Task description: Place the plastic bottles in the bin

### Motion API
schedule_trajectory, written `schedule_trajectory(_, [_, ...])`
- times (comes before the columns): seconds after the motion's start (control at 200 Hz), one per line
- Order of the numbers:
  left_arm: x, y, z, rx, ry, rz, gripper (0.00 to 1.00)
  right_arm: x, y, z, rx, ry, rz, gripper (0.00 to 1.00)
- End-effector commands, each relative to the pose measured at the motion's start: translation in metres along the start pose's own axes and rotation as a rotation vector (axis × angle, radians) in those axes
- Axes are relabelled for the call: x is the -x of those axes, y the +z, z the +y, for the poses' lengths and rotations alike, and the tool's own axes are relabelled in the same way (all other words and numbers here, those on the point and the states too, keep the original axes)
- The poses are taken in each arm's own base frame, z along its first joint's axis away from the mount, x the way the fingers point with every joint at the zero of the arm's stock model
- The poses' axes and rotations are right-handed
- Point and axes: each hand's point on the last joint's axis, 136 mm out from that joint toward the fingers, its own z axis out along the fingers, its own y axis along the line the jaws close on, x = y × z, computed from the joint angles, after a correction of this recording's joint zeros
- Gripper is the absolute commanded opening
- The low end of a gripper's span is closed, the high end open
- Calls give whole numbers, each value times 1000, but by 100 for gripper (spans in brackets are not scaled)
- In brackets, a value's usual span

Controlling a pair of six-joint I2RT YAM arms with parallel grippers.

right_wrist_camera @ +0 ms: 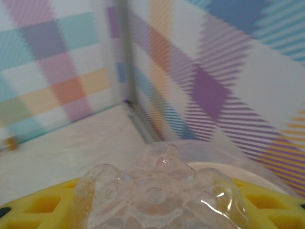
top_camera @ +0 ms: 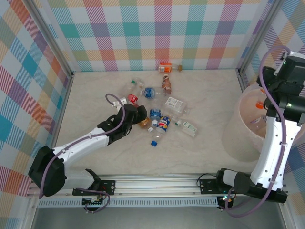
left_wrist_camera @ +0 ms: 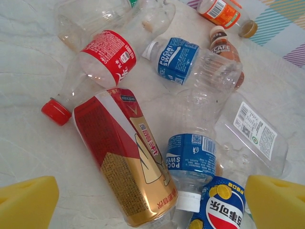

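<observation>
right wrist: right hand (right_wrist_camera: 157,212) grips bottle (right_wrist_camera: 159,183) over bin rim (right_wrist_camera: 250,172).

The table (top_camera: 109,151) is pale, like marble. A heap of plastic bottles (top_camera: 157,114) lies near the middle, and some are squashed flat. An orange bottle (top_camera: 170,67) lies alone at 12 o'clock, close to the back wall. A brown bottle (top_camera: 166,84) lies just in front of it. The big pinkish bin (top_camera: 236,138) stands at 3 o'clock, well apart from the heap.
</observation>
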Motion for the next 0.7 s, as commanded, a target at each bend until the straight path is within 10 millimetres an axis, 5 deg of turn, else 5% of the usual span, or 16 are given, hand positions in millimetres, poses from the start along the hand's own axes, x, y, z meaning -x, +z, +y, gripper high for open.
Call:
schedule_trajectory(0.0, [7, 0, -4, 7, -15, 11, 100, -28, 2, -44, -198, -33, 82, 40])
schedule_trajectory(0.515, [-12, 17, -7, 20, -23, 106, 100, -77, 14, -117, -551, -78, 110, 50])
schedule_trajectory(0.695, [-17, 20, -3, 45, -12, 129, 100, -85, 12, -136, -677, -126, 121, 70])
